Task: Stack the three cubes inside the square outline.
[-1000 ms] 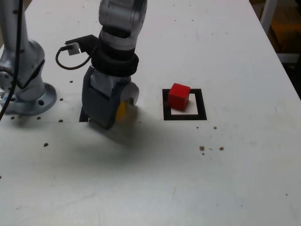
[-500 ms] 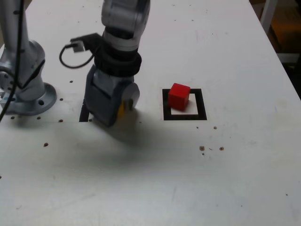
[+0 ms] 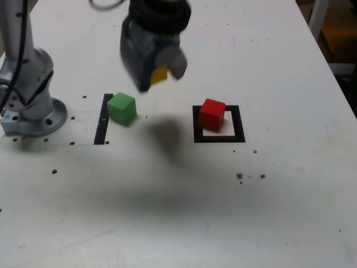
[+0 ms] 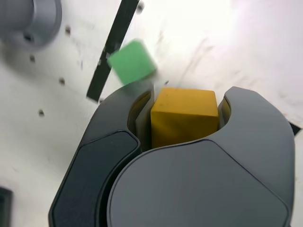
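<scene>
On the white bench (image 3: 184, 218), the red cube (image 3: 212, 114) sits inside the square outline (image 3: 218, 136) at centre right of the exterior view, toward its far left corner. The green cube (image 3: 121, 108) rests at centre left beside a black strip (image 3: 101, 127). Farther back, upper centre, the pincer (image 3: 162, 71) hangs in the air clamped on the yellow cube (image 4: 184, 115). This looks like the carry step; next it needs lining up over the red cube and lowering squarely.

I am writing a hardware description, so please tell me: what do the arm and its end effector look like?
The arm is silver-grey with a black ring collar. Its end effector has two broad, rounded dark grey shells with pale inner linings. The round silver base is bolted to the white table.
</scene>
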You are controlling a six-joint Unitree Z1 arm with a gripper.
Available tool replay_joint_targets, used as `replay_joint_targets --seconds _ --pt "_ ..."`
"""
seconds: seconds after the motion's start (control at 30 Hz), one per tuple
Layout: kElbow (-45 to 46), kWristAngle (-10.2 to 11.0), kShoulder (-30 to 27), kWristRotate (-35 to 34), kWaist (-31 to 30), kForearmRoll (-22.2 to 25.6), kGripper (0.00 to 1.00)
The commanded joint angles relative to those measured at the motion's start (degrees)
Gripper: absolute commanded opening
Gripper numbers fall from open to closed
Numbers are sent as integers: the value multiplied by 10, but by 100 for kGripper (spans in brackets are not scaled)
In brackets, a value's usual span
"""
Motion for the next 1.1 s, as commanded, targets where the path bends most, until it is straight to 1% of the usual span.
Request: replay_joint_targets --seconds 0.0,0.03,0.1,0.23,0.37,0.53,0.63,0.8,0.93,1.07 --pt "-48 12 11 107 6 2 18" --pt "-54 17 18 138 10 2 18" --pt "-64 19 31 194 19 0 18" --pt "-89 4 59 302 40 2 18" --pt "-105 0 82 348 45 10 18" --pt "-111 9 112 375 38 12 18" --pt "-112 8 119 384 29 7 18" --pt "-131 1 134 387 14 -1 18" --pt "-151 -7 156 381 5 -1 19" --pt "-153 -18 167 376 2 -1 20"
